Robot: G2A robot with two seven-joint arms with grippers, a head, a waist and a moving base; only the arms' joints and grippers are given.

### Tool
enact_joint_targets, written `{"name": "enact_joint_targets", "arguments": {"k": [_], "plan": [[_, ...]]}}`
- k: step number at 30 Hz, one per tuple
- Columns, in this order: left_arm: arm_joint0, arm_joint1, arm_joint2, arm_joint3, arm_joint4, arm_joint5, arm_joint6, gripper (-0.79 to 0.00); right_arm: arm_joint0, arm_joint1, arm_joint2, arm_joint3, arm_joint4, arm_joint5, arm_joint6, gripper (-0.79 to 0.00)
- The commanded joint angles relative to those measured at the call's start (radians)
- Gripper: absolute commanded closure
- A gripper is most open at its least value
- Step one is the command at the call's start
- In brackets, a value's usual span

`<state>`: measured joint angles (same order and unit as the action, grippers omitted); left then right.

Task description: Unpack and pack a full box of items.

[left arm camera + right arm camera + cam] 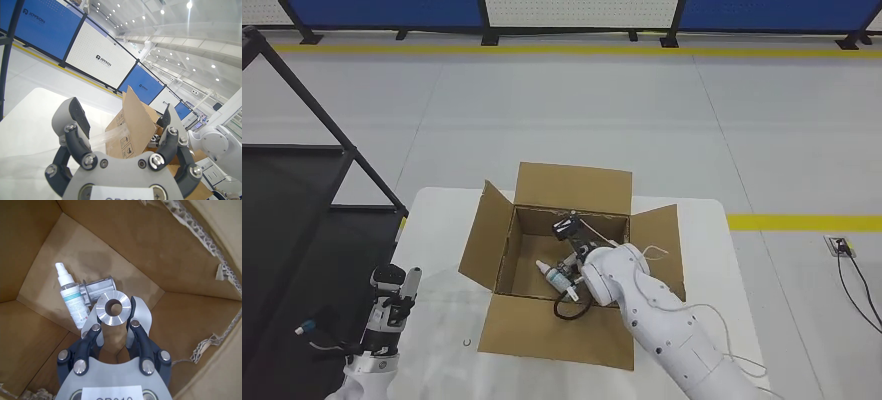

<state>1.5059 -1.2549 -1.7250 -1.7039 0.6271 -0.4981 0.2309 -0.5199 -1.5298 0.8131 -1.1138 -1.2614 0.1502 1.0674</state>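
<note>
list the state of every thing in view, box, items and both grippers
box: open, all four flaps folded out
spray bottle: lying on its side on the box floor
mesh cylinder: lying on its side beside the spray bottle
right gripper: jaws shut on the metal ring
metal ring: held inside the box
left gripper: jaws open, empty, outside the box

All three cameras toward box (572, 188)
</note>
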Motion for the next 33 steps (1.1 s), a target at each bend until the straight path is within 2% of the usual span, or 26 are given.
{"name": "enact_joint_targets", "arguments": {"k": [1, 5, 9, 11, 14, 16, 21, 25, 27, 33], "plan": [[0.000, 0.000, 0.000, 0.000, 0.000, 0.000, 0.000, -0.785, 0.012, -0.007, -0.004, 0.032, 0.010, -0.008, 0.018, 0.000], [0.000, 0.000, 0.000, 0.000, 0.000, 0.000, 0.000, -0.785, 0.026, -0.016, -0.006, 0.077, 0.021, -0.024, 0.015, 0.000], [0.000, 0.000, 0.000, 0.000, 0.000, 0.000, 0.000, -0.785, 0.034, -0.024, -0.012, 0.116, 0.019, -0.045, 0.018, -0.157], [0.000, 0.000, 0.000, 0.000, 0.000, 0.000, 0.000, -0.785, 0.040, -0.029, -0.016, 0.135, 0.019, -0.054, 0.016, -0.191], [0.000, 0.000, 0.000, 0.000, 0.000, 0.000, 0.000, -0.785, 0.051, -0.036, -0.020, 0.165, 0.025, -0.063, 0.015, -0.194], [0.000, 0.000, 0.000, 0.000, 0.000, 0.000, 0.000, -0.785, 0.058, -0.042, -0.023, 0.184, 0.030, -0.069, 0.014, -0.271], [0.000, 0.000, 0.000, 0.000, 0.000, 0.000, 0.000, -0.785, 0.075, -0.057, -0.031, 0.219, 0.036, -0.077, 0.004, -0.379], [0.000, 0.000, 0.000, 0.000, 0.000, 0.000, 0.000, -0.785, 0.081, -0.064, -0.030, 0.233, 0.040, -0.078, -0.004, -0.413], [0.000, 0.000, 0.000, 0.000, 0.000, 0.000, 0.000, -0.785, 0.080, -0.066, -0.028, 0.233, 0.036, -0.077, -0.007, -0.403], [0.000, 0.000, 0.000, 0.000, 0.000, 0.000, 0.000, -0.785, 0.043, -0.058, -0.004, 0.167, 0.006, -0.057, -0.028, -0.486]]}}
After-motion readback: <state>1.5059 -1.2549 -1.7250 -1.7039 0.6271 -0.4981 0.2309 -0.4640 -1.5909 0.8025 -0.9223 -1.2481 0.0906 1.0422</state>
